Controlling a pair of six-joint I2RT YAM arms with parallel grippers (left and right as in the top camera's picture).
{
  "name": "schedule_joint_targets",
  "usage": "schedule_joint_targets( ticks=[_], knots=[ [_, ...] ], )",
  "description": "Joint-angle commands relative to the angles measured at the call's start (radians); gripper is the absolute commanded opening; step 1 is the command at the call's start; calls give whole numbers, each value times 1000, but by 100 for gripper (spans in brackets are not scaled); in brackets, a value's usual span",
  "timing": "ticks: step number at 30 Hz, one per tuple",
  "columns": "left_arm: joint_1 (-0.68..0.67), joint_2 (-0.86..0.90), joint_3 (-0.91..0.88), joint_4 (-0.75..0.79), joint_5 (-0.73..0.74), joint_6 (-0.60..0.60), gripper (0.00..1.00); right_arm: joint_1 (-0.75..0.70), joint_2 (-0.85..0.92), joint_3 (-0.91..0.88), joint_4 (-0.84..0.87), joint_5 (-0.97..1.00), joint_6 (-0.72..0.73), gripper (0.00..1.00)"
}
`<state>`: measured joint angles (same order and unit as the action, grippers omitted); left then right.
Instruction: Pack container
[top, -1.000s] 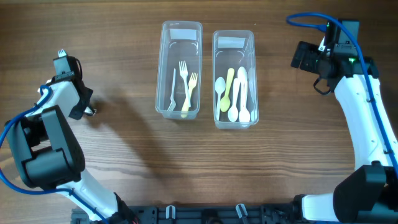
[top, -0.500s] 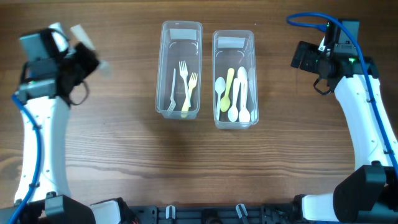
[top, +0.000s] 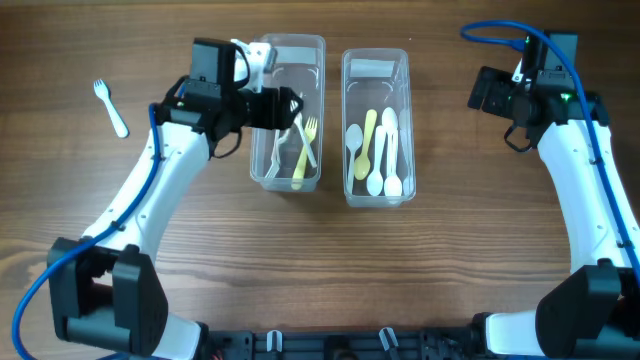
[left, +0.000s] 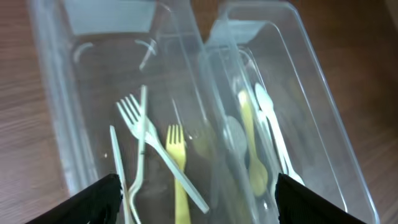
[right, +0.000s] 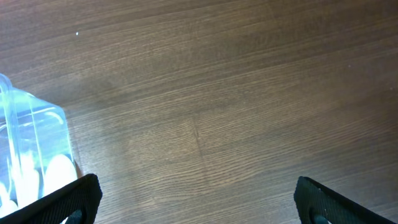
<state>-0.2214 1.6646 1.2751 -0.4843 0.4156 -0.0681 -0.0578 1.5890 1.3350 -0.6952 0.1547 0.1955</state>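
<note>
left claw (top: 288, 106) now over fork bin (top: 291, 46), forks (top: 309, 142) partly hidden

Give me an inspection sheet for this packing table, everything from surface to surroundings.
Surface: wooden table, no spills seen.
Job's things: left container holds forks; right container holds spoons; loose white fork lies on the table, far left.
Clutter: nothing seen.
Grippers: left gripper open over the left container, holding nothing; right gripper open, empty, right of both containers.
Cables: blue left arm cable and right arm cable, away from the containers.
Surroundings: black rail along the near edge.
</note>
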Motion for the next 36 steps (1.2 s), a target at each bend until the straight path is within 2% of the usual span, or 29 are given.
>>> schedule_joint_targets(
  ticks=[1, 3, 5, 6, 9, 10, 13, 16, 19, 27, 32, 36],
  knots=[
    [105, -53, -1, 45, -10, -55, 80, -2, -24, 13, 2, 5, -12, 100],
    [168, -67, -1, 87, -10, -122, 81, -2, -24, 13, 2, 5, -12, 100],
    [226, -66, -1, 122, -21, -131, 84, -2, -24, 13, 2, 5, -12, 100],
    [252, -63, -1, 134, -84, -131, 86, -2, -24, 13, 2, 5, -12, 100],
    [309, -61, -1, 184, -394, -131, 88, -2, -24, 13, 2, 5, -12, 100],
    [320, -54, -1, 210, -436, -131, 88, -2, -24, 13, 2, 5, -12, 100],
    [345, 16, -1, 314, -440, -121, 88, -2, -24, 13, 2, 5, -12, 100],
    [369, 163, -1, 452, -440, -119, 96, -2, -24, 13, 2, 5, -12, 100],
    [415, 301, -1, 527, -441, -121, 96, -2, -24, 13, 2, 5, -12, 100],
    [532, 510, -1, 603, -431, -123, 95, -2, -24, 13, 2, 5, -12, 100],
    [539, 529, -1, 654, -433, -123, 95, -2, -24, 13, 2, 5, -12, 100],
    [539, 529, -1, 584, -510, -172, 94, -2, -24, 13, 2, 5, -12, 100]
  ],
)
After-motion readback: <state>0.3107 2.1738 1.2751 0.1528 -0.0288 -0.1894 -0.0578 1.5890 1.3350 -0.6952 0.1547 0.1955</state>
